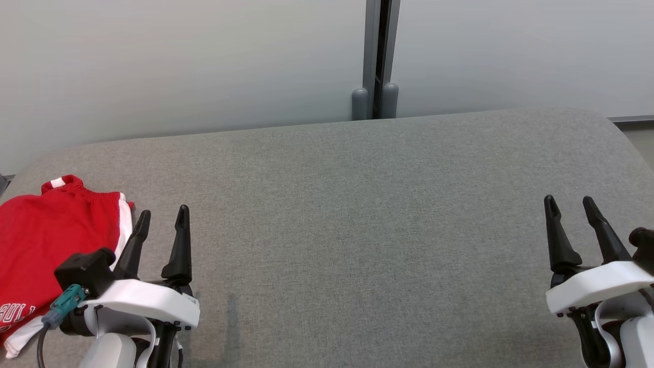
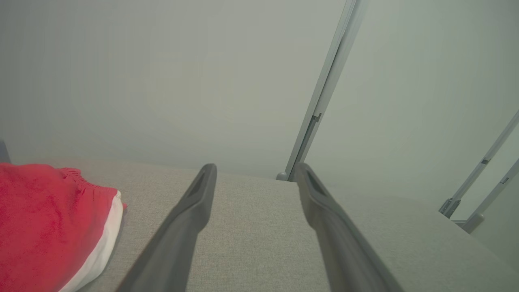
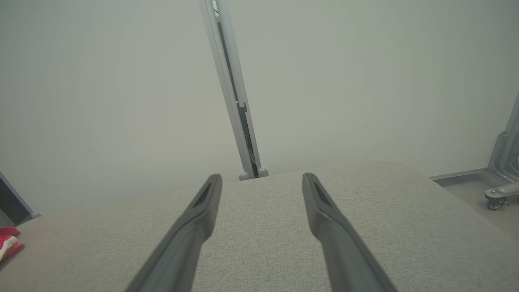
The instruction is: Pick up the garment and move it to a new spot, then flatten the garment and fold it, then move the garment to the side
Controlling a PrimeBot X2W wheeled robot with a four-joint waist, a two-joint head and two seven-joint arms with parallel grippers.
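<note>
The garment (image 1: 46,245) is a pair of red shorts with a white side stripe and white lettering, lying folded at the far left of the grey fabric surface (image 1: 357,214). In the left wrist view the garment (image 2: 44,227) lies at the lower left, and a small red corner of the garment (image 3: 8,239) shows at the left edge of the right wrist view. My left gripper (image 1: 162,219) stands open just to the right of the shorts, above the surface, holding nothing. Far across at the lower right, my right gripper (image 1: 569,205) is open too and empty.
Behind the surface stands a pale wall with a grey vertical post (image 1: 378,56) and two rounded stops at its foot. The surface rounds off at its far right corner (image 1: 613,122), with floor beyond. A wheeled metal base (image 3: 500,190) stands on the floor to the right.
</note>
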